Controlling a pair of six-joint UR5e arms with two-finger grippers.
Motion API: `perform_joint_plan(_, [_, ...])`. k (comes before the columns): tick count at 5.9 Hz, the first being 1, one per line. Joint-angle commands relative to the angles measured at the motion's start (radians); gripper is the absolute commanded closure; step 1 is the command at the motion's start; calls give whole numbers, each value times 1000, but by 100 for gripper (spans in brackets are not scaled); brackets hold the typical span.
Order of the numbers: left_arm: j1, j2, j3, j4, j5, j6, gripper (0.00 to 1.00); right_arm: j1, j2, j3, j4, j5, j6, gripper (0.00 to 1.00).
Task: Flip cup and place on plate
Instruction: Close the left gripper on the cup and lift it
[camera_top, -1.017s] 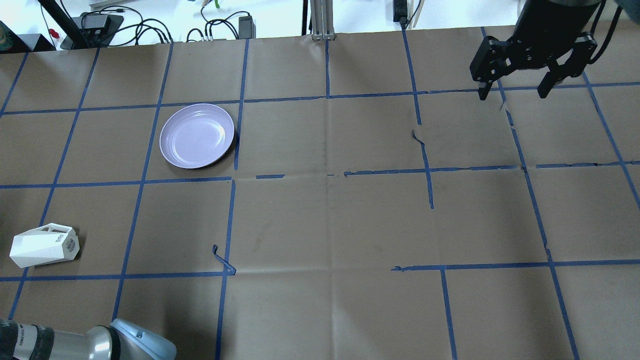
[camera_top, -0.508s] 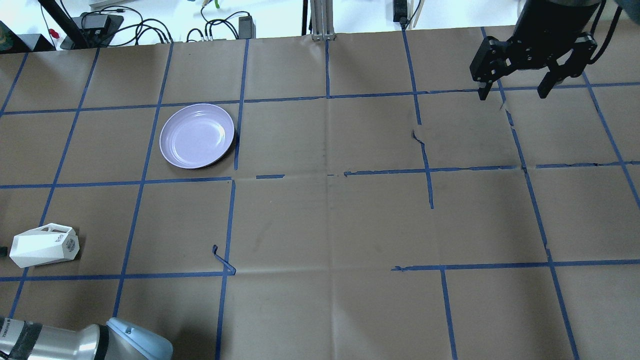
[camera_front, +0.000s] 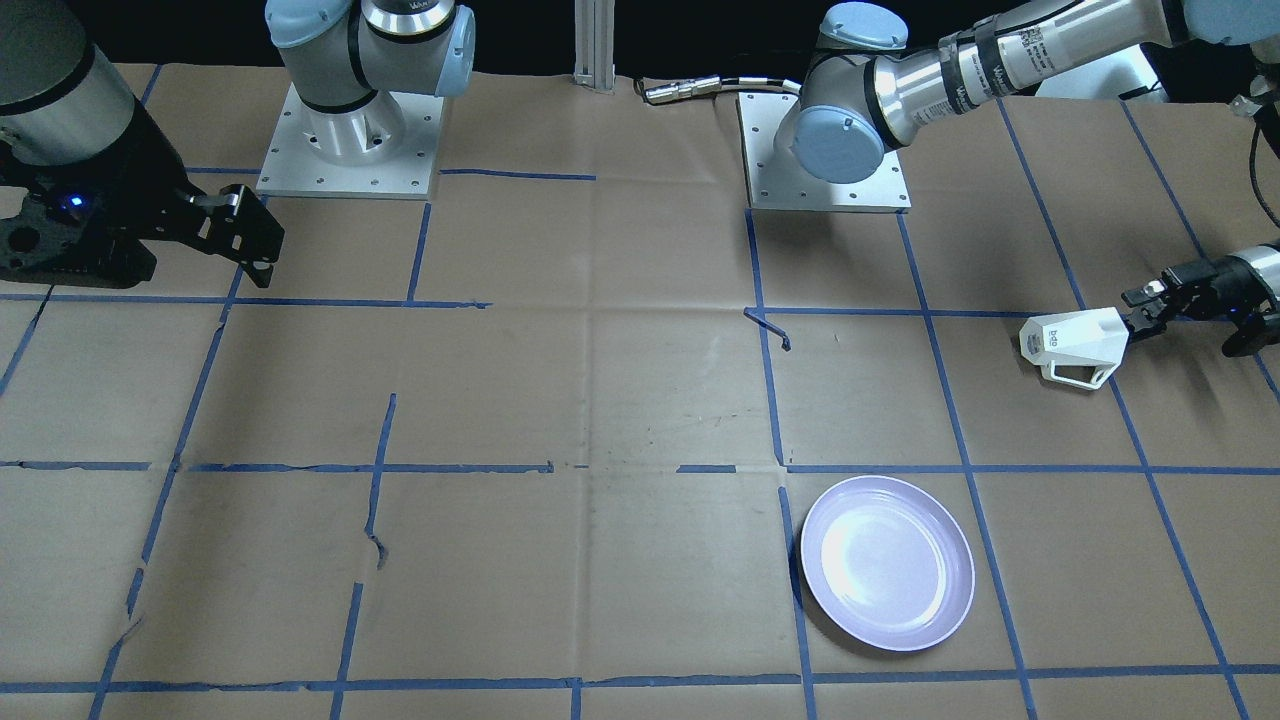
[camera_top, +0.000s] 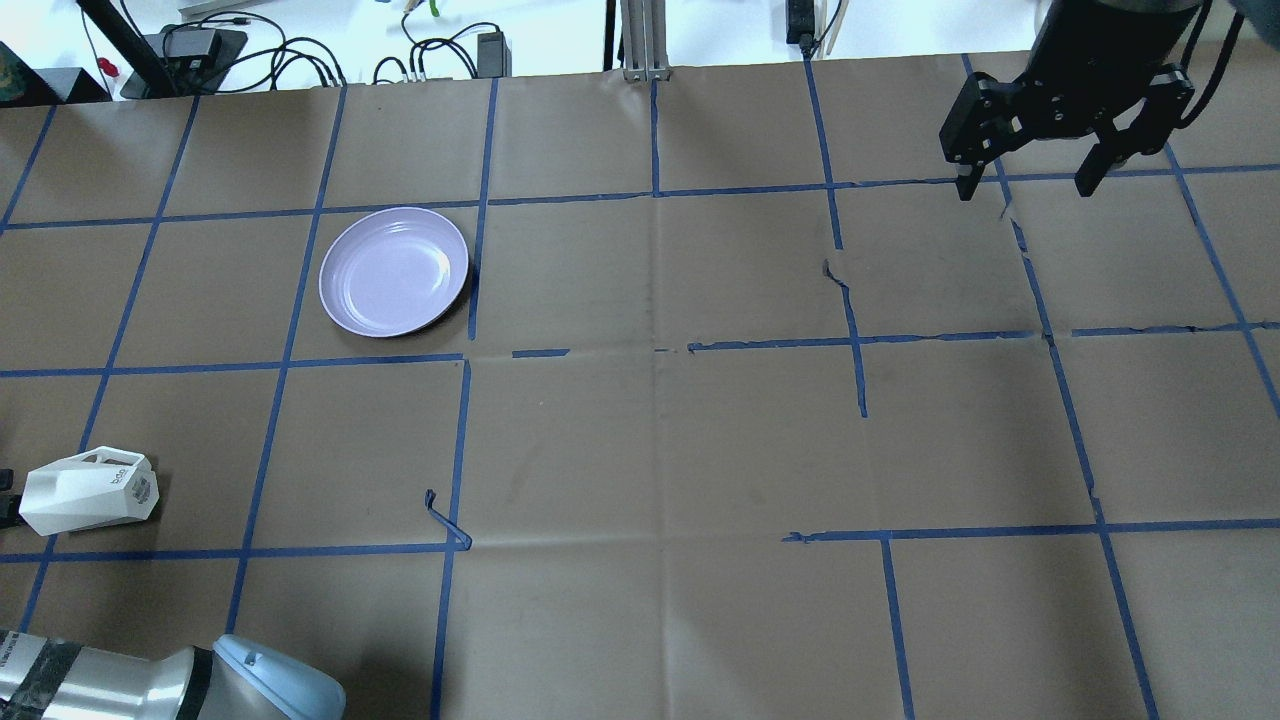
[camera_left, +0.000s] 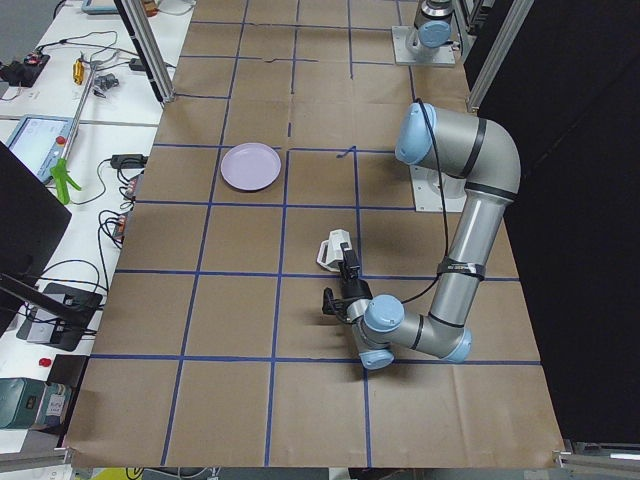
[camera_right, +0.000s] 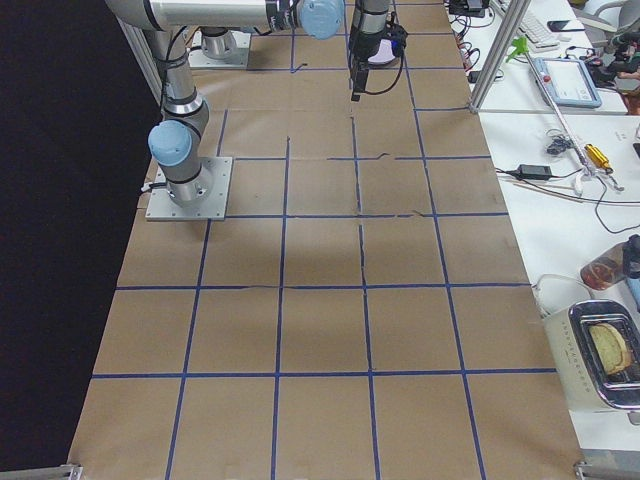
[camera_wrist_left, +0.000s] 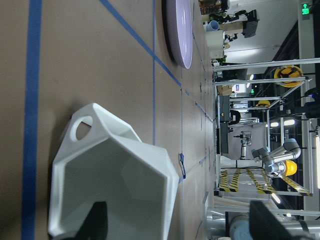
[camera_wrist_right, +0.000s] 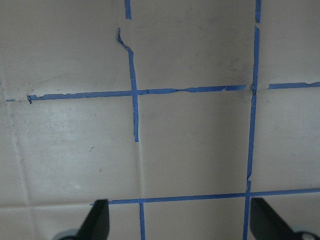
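- Since a second ago the left arm has swung in: the left claw (camera_front: 1175, 310) tips now show at the overhead view's left edge, just beside the cup (camera_top: 88, 492). Cup, plate (camera_top: 393, 270) and right claw (camera_top: 1028, 183) haven't budged.
- Cup lies on its side on the desk (camera_top: 650, 450), at the near left. Its mouth faces the left claw and its handle is on the far side. It is well apart from the plate, which sits farther out and to the right, empty.
- Left claw: spread, low, gripping nothing. In the wrist view one finger lines up with the open mouth and the other sits outside the wall. Can't tell if the first is actually inside yet.
- Right claw: spread, empty, hovering at the far right, not involved.
- Step: final approach for the grasp. Flip and placement not started.
- Next: ease in until the cup wall sits between the fingers, pinch the rim, lift, roll the wrist to stand the cup upright, then carry it to the plate.
- Risk: a nudge before closing could skid the cup.
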Motion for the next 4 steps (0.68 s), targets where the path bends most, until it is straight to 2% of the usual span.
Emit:
perform_joint_plan(1, [0,-8,-1,-18,-2,8,86,0,0,0,0,0,0,0])
perform_joint_plan(2, [0,-11,1,-24,-4,43,100,0,0,0,2,0,0,0])
perform_joint_plan(4, [1,1,1,-41,-11,41,100,0,0,0,0,0,0,0])
